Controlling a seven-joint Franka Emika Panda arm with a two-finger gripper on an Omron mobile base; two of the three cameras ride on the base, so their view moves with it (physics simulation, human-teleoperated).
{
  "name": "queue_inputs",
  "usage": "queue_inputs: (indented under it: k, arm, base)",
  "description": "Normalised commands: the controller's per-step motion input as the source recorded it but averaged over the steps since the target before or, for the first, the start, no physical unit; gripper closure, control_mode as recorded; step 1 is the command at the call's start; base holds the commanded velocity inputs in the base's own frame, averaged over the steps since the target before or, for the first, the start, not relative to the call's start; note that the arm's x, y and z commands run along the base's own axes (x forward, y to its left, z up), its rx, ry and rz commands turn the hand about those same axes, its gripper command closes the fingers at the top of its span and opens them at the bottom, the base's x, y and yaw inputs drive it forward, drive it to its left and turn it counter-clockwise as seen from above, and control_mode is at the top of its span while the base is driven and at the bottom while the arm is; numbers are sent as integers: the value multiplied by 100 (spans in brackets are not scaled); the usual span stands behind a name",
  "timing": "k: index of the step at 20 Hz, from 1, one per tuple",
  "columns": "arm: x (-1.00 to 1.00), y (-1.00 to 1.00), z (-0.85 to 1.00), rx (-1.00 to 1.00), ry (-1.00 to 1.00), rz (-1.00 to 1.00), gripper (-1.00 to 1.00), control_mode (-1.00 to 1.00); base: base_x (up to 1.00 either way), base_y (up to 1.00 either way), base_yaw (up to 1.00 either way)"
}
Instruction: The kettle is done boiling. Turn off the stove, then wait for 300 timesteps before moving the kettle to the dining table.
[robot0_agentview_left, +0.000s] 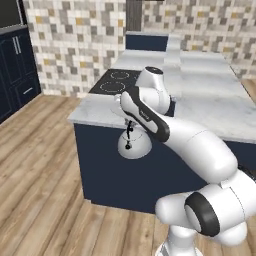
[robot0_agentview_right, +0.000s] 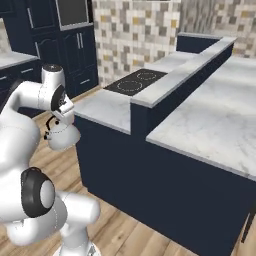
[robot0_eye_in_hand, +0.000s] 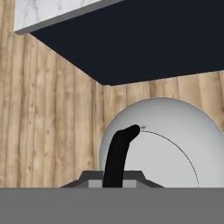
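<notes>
The silver-grey kettle (robot0_agentview_left: 134, 146) (robot0_agentview_right: 63, 136) hangs in the air over the wooden floor, just in front of the island's dark navy side wall. My gripper (robot0_agentview_left: 130, 125) (robot0_eye_in_hand: 114, 181) is shut on its thin black arched handle (robot0_eye_in_hand: 118, 155), and the dome (robot0_eye_in_hand: 175, 144) hangs below the fingers. The black stove (robot0_agentview_left: 116, 81) (robot0_agentview_right: 134, 81) lies on the island's marble top, beyond and above the kettle. The dining table (robot0_agentview_right: 215, 120) (robot0_agentview_left: 215, 95) is the wide marble slab to the right, behind a raised navy ledge (robot0_agentview_right: 150, 112).
The island's navy wall (robot0_agentview_left: 100, 165) stands close behind the kettle, its marble edge (robot0_eye_in_hand: 52, 17) overhanging. Tall navy cabinets (robot0_agentview_left: 17, 65) (robot0_agentview_right: 75, 40) line the left side. Open wooden floor (robot0_agentview_left: 35, 165) lies to the left. A tiled wall (robot0_agentview_left: 75, 45) backs the room.
</notes>
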Motion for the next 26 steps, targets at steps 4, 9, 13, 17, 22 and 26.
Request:
queue_inputs:
  k: [4, 9, 13, 17, 22, 26]
  arm:
    - [0, 0, 0, 0, 0, 0, 100, 100]
    - [0, 0, 0, 0, 0, 0, 100, 100]
    - [0, 0, 0, 0, 0, 0, 100, 100]
    - [0, 0, 0, 0, 0, 0, 100, 100]
    - [0, 0, 0, 0, 0, 0, 100, 100]
    - [0, 0, 0, 0, 0, 0, 100, 100]
  base:
    - [-12, -90, 24]
    - [-63, -78, 26]
    - [-46, -94, 26]
    - [-44, -96, 26]
    - [-19, -81, 23]
    - [-10, -73, 21]
